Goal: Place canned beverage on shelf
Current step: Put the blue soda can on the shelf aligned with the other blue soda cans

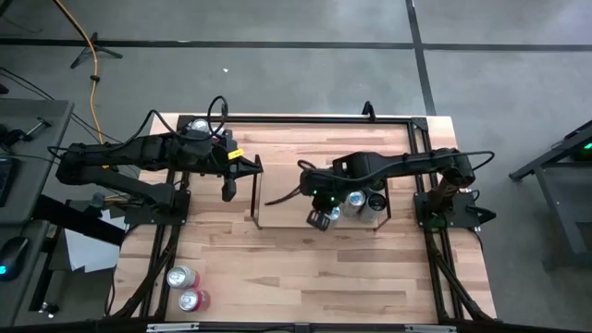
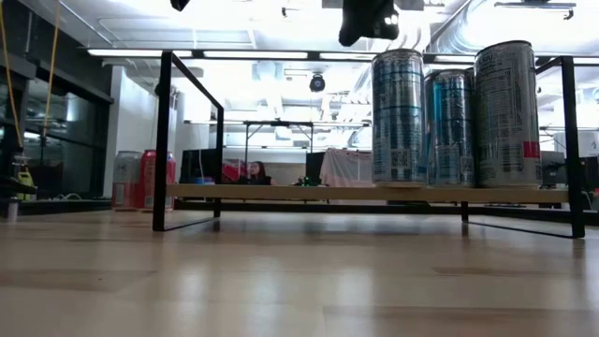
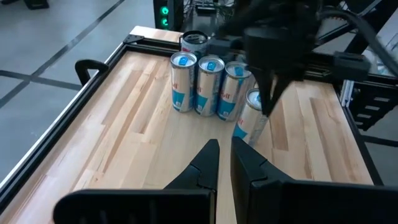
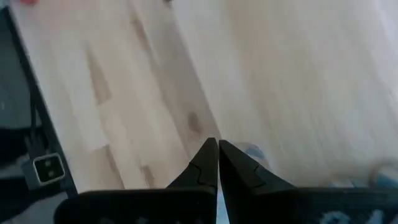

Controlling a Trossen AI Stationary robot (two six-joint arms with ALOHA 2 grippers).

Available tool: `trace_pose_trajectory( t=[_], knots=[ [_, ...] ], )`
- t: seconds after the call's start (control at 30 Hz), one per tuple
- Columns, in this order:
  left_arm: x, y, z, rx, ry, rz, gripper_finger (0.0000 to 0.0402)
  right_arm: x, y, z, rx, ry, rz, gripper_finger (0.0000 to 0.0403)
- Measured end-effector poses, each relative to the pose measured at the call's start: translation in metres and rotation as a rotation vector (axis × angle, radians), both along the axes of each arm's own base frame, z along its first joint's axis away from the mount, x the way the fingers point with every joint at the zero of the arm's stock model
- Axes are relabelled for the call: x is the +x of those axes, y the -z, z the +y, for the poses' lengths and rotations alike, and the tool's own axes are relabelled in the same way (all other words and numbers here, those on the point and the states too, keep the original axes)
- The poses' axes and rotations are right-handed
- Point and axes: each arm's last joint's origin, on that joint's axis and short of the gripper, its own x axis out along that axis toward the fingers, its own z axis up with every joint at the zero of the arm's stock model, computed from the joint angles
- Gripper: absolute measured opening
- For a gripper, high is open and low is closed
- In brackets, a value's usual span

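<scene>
The shelf (image 1: 255, 198) is a low black rod rack in the middle of the table; in the low view its board (image 2: 281, 192) carries tall cans (image 2: 398, 117) at its right end. Several blue-and-silver cans (image 3: 208, 84) stand in a row. One more can (image 3: 250, 118) stands in front of them and looks tilted. My right gripper (image 1: 319, 220) is shut and points steeply down, right beside that can's top. My left gripper (image 3: 224, 149) is shut and hangs above the shelf's left end (image 1: 228, 191), holding nothing. My right gripper's shut fingers (image 3: 268, 102) come down from above, close beside the rim of the front can's top (image 3: 254, 98). Whether they touch it, I cannot tell. The can stands with its base on the wood.
Two red cans (image 1: 188, 288) stand near the table's near left corner. A further can (image 1: 198, 125) stands at the far left by the left arm. A black rail frame (image 1: 314, 118) runs along the table's edges. Bare wood (image 1: 305, 268) lies in front of the shelf.
</scene>
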Motion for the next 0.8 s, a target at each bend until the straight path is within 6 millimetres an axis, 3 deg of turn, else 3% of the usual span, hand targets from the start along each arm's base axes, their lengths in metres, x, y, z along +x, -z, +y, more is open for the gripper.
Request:
trace_pose_trajectory(
  t=[0.37, 0.8],
  knots=[
    [0.000, 0.000, 0.000, 0.005, -0.011, 0.000, 0.0000, 0.002, 0.005, 0.005, -0.123, -0.155, -0.003, 0.0000],
    [0.000, 0.000, 0.000, -0.003, -0.016, -0.002, 0.0000, 0.006, 0.017, 0.001, -0.141, -0.250, 0.064, 0.0000]
  ],
)
